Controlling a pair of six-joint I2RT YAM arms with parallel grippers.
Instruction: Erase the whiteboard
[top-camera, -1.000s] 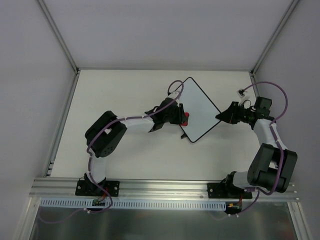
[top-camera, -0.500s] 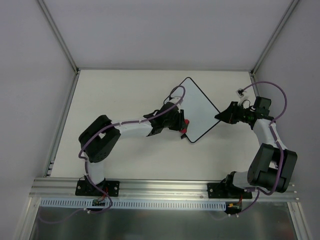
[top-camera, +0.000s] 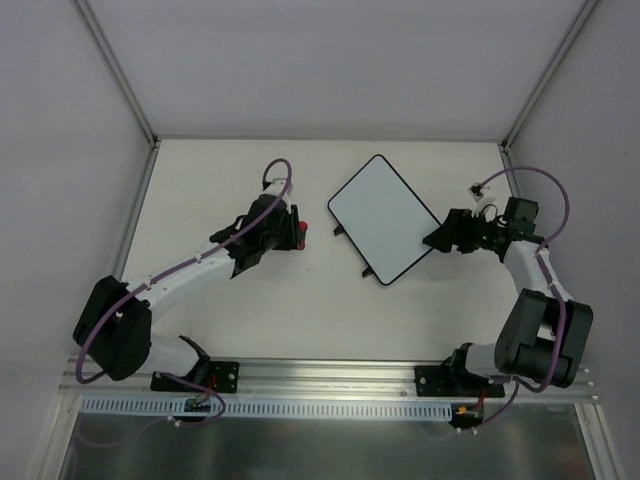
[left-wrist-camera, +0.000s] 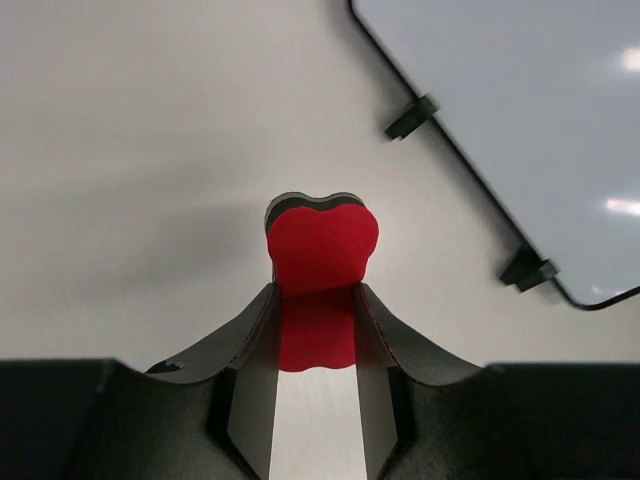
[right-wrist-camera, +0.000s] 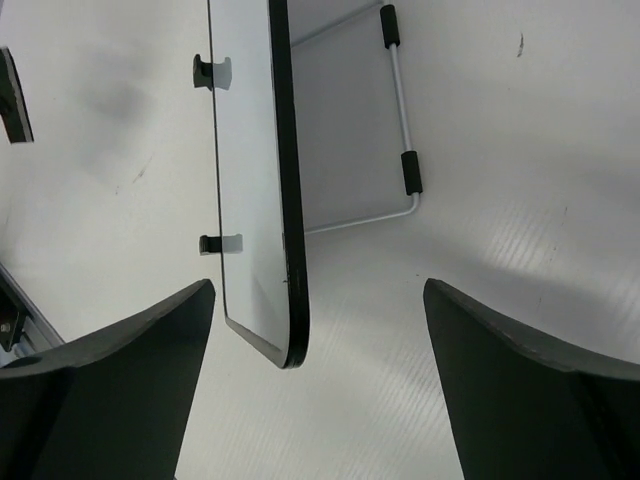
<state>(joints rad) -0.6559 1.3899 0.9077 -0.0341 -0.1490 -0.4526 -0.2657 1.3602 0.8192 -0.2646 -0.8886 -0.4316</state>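
Note:
The whiteboard (top-camera: 385, 220) stands on the table right of centre, its white face blank, with a black rim and two small black feet (left-wrist-camera: 412, 117). My left gripper (top-camera: 297, 236) is to the board's left, apart from it, shut on a small red eraser (left-wrist-camera: 322, 250) that sticks out past the fingertips. My right gripper (top-camera: 434, 240) sits at the board's right corner with its jaws wide open. In the right wrist view the board (right-wrist-camera: 250, 170) is seen edge-on, its lower corner between the fingers of the gripper (right-wrist-camera: 318, 300) and touching neither. A wire stand (right-wrist-camera: 400, 150) props it from behind.
White enclosure walls (top-camera: 70, 180) with metal corner posts close the table on three sides. An aluminium rail (top-camera: 330, 375) carrying both arm bases runs along the near edge. Bare tabletop (top-camera: 230, 180) lies left of the board.
My left arm has swung left off the board with the eraser still gripped. The right gripper has opened and let go of the board's corner, and the board has shifted a little.

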